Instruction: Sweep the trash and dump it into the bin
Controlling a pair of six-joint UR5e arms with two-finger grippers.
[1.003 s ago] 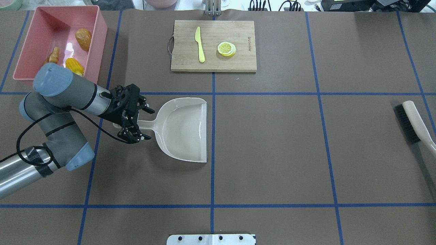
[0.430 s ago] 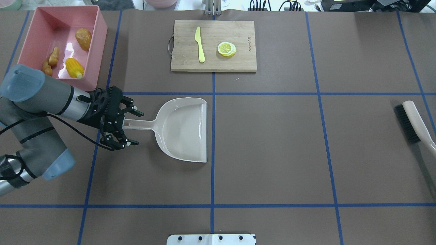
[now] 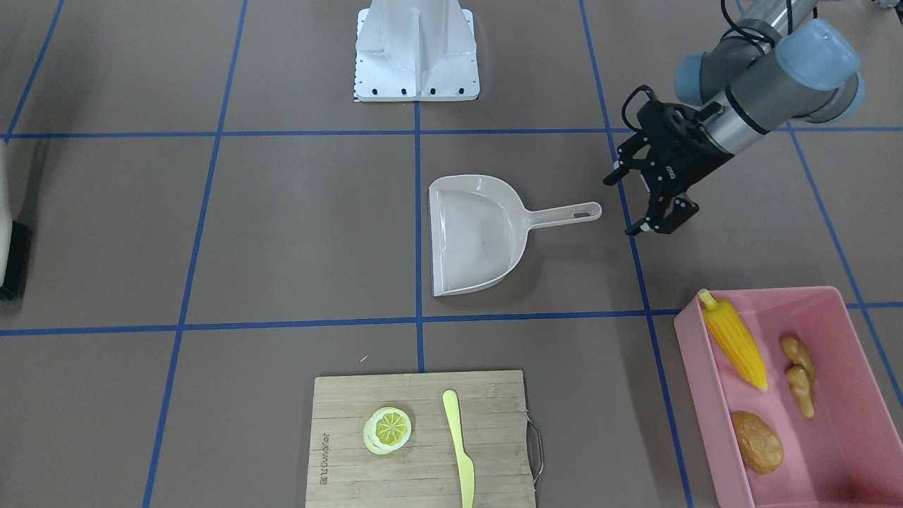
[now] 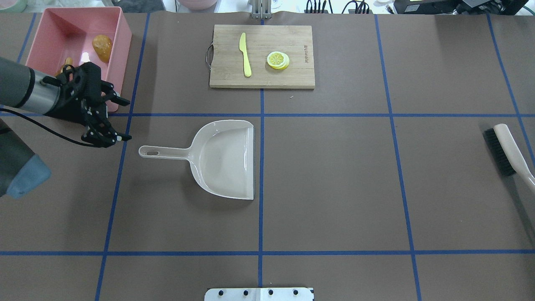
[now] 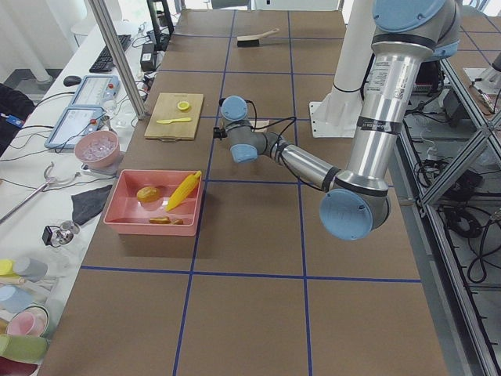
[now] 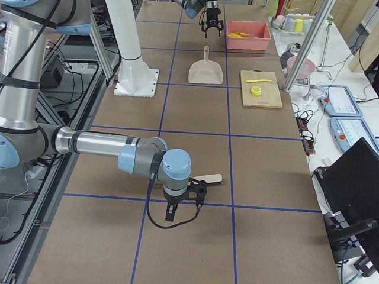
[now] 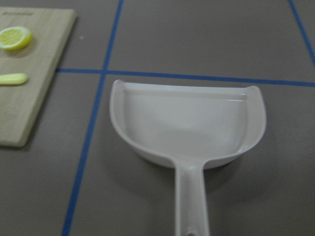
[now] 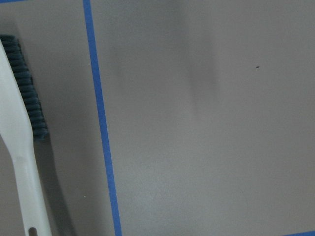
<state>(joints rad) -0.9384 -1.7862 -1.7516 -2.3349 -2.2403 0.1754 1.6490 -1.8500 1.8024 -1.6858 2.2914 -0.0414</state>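
While the dustpan lies flat on the counter, handle toward the robot's left and mouth toward its right, we list all else by it.

- Left end effector: just past the dustpan's handle tip and not touching it; fingers spread wide apart.
- Right end effector: well apart from the dustpan, on its mouth side. We see it from the side camera only; its fingers are spread wide apart.
- Bin: pink, beyond the dustpan's handle end and farther from the robot's base.
- Trash, all inside the bin: corn cob along the wall nearest the dustpan, potato in the corner beyond it, ginger root beside the corn on the side away from the dustpan.
- Cutting board: past the dustpan, away from the robot; it carries a lemon slice and a yellow knife.
- Brush: well apart from the dustpan's mouth, well in from the counter's edges.
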